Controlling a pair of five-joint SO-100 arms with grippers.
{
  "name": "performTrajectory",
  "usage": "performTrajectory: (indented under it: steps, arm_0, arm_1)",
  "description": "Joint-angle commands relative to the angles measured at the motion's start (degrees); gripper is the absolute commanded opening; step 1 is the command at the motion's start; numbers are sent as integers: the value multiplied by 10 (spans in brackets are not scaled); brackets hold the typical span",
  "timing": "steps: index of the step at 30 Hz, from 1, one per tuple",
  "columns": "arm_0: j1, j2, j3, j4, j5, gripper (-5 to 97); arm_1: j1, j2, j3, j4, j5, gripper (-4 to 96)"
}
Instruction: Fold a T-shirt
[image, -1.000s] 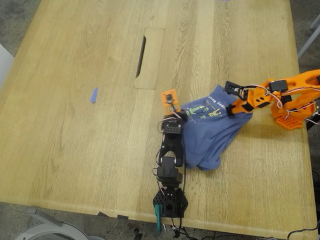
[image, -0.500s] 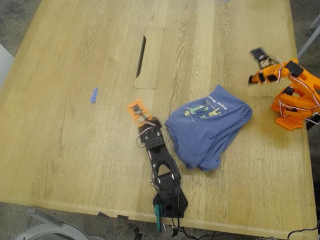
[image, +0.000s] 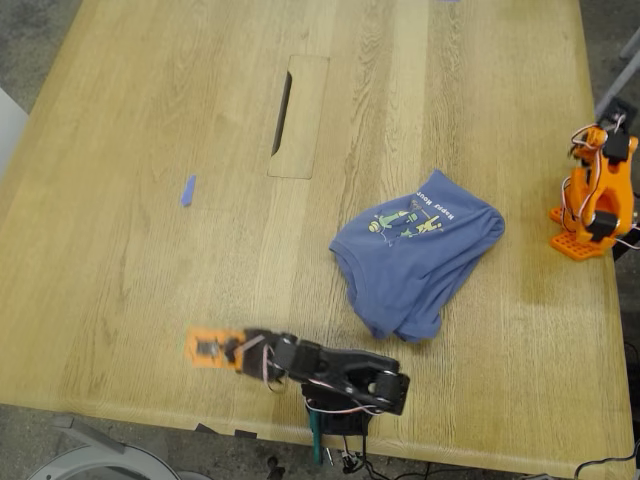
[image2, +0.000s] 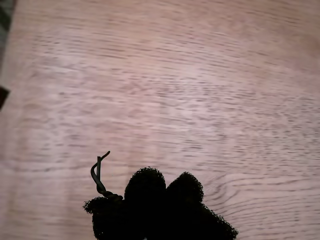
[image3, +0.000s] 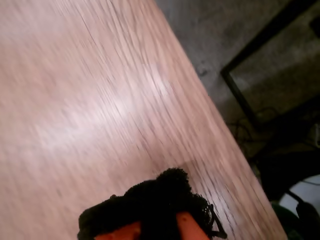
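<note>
— Where does the T-shirt (image: 418, 250) lie?

— In a rumpled heap on the table (image: 150, 150), print facing up, towards the exterior view's right. Neither arm touches it. The black arm (image: 340, 370) lies stretched along the near edge, its tip well away from the cloth, and the orange arm (image: 595, 190) stands folded by the edge at the exterior view's right. The wrist views do not settle which arm is which.

— What might go wrong from here?

— The cloth is bunched, with layers lapped over one another. A pinch into that heap would likely catch several layers at once, so a pull would drag the whole lump and not open it flat. The sleeves and hem are tucked out of sight, so a corner may be picked wrongly. The blue scrap (image: 187, 190) is no part of the job and lies well apart from the shirt.

— And the pincers?

— The first gripper (image2: 165, 182) shows two dark foam pads (image2: 145, 187) over bare wood, seemingly close together, though how wide they stand cannot be told. The second gripper (image3: 167, 185) shows one dark mass near the table's edge, and its opening cannot be told either. No cloth is seen at either
</note>
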Motion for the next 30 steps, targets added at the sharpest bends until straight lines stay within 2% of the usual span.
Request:
performTrajectory:
  steps: [1,4,7,9,11,13,15,18,20,22,26,29,30]
  arm_0:
    - [-77,292,62,149,34,5]
    - [-104,287,61,214,40,-1]
    - [-104,287,60,253,51,-1]
    - [-104,287,61,290,51,-1]
    - [-102,286,61,297,9,-1]
    - [-98,286,61,297,-26,-1]
    - [-98,287,61,297,-28,1]
    - [-98,287,61,297,-32,1]
    - [-98,287,61,297,-36,1]
    - [-100,287,61,297,-42,1]
    - [-98,287,61,297,-44,1]
    - [-96,287,61,297,-44,1]
    - [-96,287,61,297,-44,1]
  arm_1:
    - [25,120,49,57,-22,0]
    - [39,119,71,74,-31,0]
    - [50,118,64,117,-76,1]
    - [56,117,73,108,-86,1]
    - [100,118,92,96,-162,1]
    - [136,119,121,85,-165,1]
    - [177,119,156,70,-177,1]
    - [219,119,178,58,-163,12]
    - [221,119,178,53,-113,22]
    - [223,119,178,47,-79,22]
    - [228,119,178,51,-110,65]
    - [212,119,178,59,-190,66]
    - [210,119,178,59,-190,66]
